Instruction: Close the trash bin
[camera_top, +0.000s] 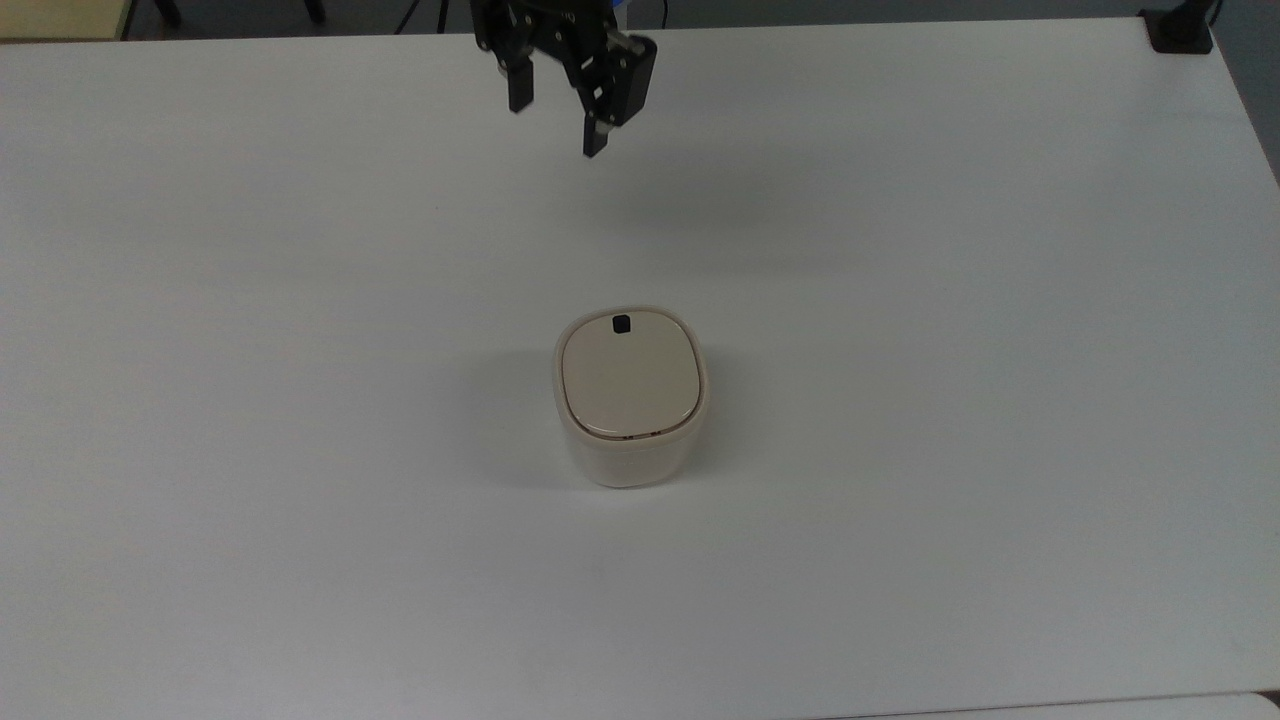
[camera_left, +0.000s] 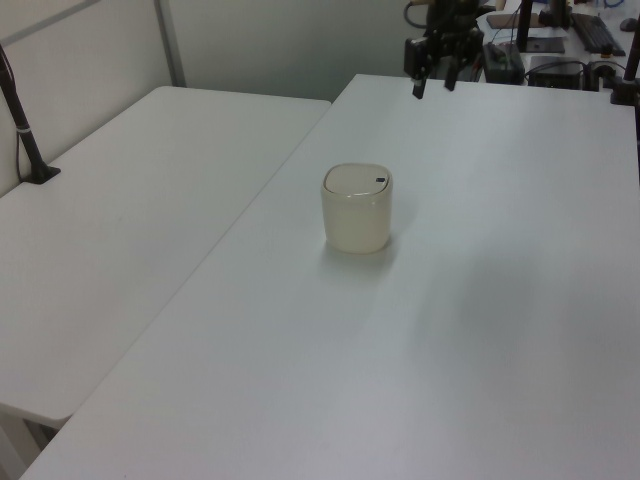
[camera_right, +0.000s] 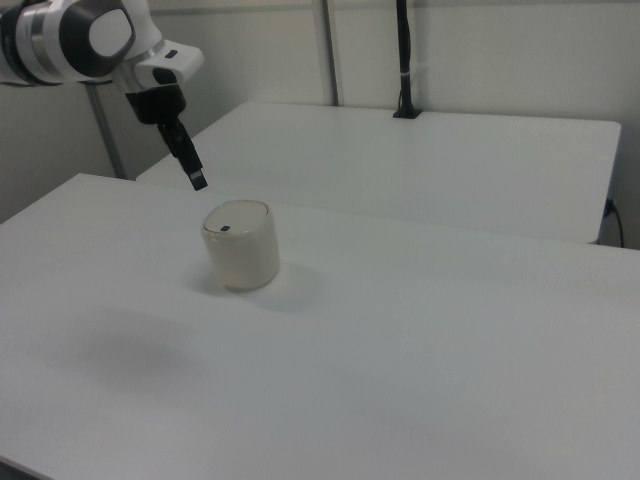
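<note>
Apparently the closing itself is done: the small cream-white, rounded-square plastic trash bin (camera_top: 630, 400) stands upright near the middle of the broad white table (camera_top: 950, 400), and its beige hinged lid (camera_top: 628, 378) lies flat and flush inside the rim, with the small black square mark (camera_top: 621, 323) on the lid's edge that faces the arm. The black two-finger gripper (camera_top: 556, 110) hangs in the air well beyond that marked edge of the bin, clear of the lid and touching nothing; its two fingers stand visibly apart with empty space between them and hold nothing. Judged from this, the step in hand is the retreat after the press, and no further contact with the bin seems called for; the next move would only need the arm to go clear or rest, unless the lid were to spring up, which nothing here suggests. Around the bin the table carries no other object. A second white table (camera_left: 150, 200) stands beside it across a narrow gap, well away from the bin, bearing a black clamped post (camera_left: 20, 120). Nothing stands between gripper and bin.
</note>
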